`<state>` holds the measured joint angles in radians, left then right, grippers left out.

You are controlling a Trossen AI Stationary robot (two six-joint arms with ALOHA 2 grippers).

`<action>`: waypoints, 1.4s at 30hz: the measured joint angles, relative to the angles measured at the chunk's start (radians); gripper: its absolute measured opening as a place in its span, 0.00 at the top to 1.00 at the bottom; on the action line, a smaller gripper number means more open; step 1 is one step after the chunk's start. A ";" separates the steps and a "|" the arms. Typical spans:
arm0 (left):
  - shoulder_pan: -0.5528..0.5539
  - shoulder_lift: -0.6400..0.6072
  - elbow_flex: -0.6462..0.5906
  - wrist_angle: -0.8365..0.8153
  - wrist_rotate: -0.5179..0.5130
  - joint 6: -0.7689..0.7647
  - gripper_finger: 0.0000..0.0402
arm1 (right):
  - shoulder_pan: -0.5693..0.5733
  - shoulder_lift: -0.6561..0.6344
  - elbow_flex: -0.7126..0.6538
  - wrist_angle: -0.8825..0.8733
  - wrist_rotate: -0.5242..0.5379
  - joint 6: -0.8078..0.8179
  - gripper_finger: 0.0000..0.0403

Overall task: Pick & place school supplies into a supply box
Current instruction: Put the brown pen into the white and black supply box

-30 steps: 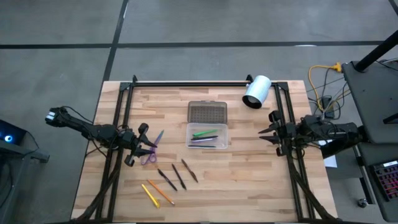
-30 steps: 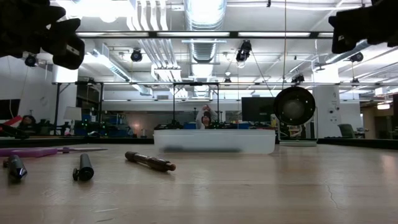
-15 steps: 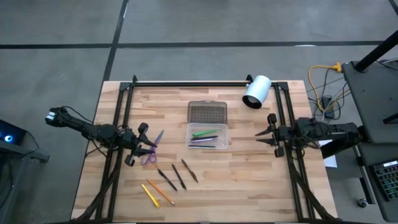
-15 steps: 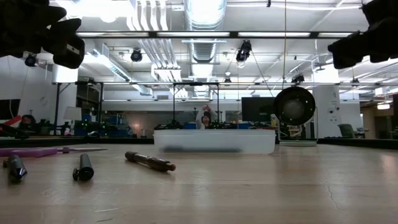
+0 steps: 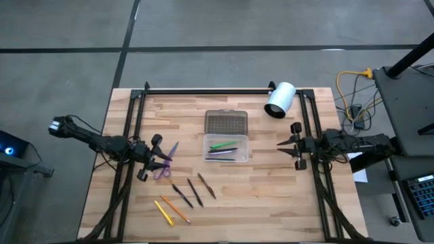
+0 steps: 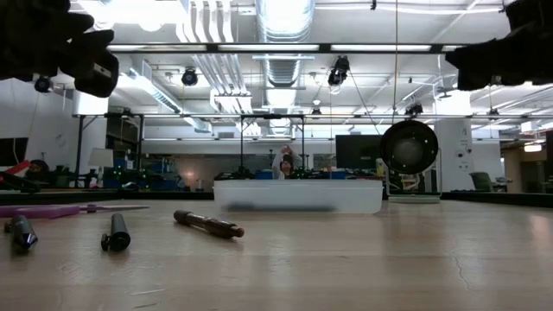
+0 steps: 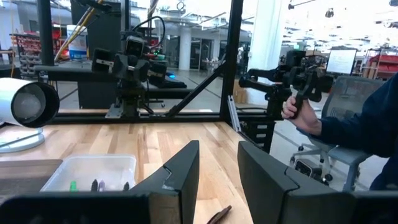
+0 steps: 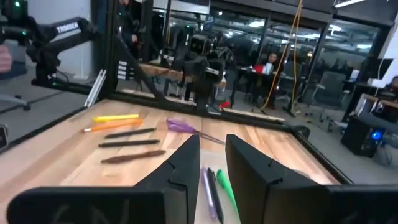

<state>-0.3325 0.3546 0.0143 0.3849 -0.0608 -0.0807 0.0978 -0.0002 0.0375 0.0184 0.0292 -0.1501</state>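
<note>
Beside the one supply box [image 5: 226, 147], five pens and pencils lie loose: three dark pens [image 5: 195, 191] and two yellow-orange pencils [image 5: 169, 211]. One pair of purple scissors [image 5: 165, 163] lies nearby. Inside the box, one green pen [image 5: 224, 144] shows; others cannot be counted.

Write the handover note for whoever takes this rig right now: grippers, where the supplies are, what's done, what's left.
Left gripper: open, empty, over the purple scissors at the table's left.
Right gripper: open, empty, in the air right of the box.
Box: mid-table, open, lid lying flat behind it.
Done: a green pen and a few more pens lie inside the box.
Left: scissors, three dark pens and the yellow and orange pencils lie on the table in front of the box.
</note>
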 joint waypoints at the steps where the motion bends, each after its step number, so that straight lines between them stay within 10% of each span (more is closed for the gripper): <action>1: 0.000 0.008 0.000 0.000 0.000 0.000 0.76 | 0.000 0.000 -0.017 0.012 0.000 -0.007 0.83; 17: 0.000 0.237 0.134 0.013 -0.065 0.060 0.76 | 0.000 0.037 -0.028 -0.006 -0.001 0.032 0.79; 42: -0.007 0.902 0.793 -0.657 -0.073 0.177 0.76 | 0.000 0.062 -0.028 -0.007 -0.002 0.124 0.79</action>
<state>-0.3399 1.2571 0.8073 -0.2723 -0.1335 0.0959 0.0982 0.0620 0.0093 0.0116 0.0273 -0.0257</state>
